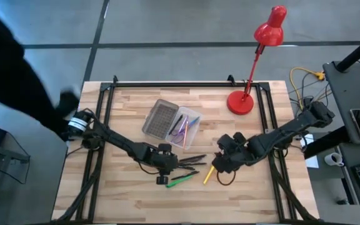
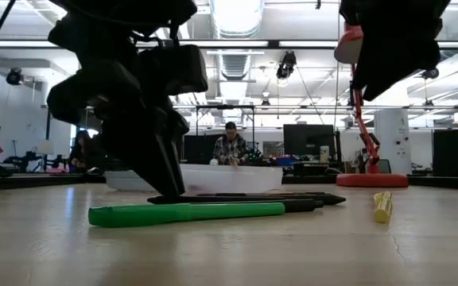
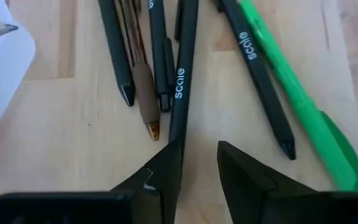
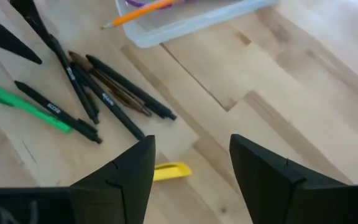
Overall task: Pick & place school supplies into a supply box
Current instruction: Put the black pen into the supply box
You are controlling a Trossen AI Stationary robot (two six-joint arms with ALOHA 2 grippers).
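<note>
Near the table's middle, my left claw (image 3: 199,163) sits low with its jaws apart, tips at the dark pens (image 3: 185,74) beside the green pen (image 1: 181,182). My right claw (image 4: 191,165) hangs spread above the yellow marker (image 4: 170,170). Toward the back edge, the supply box (image 1: 186,128) lies open.
</note>
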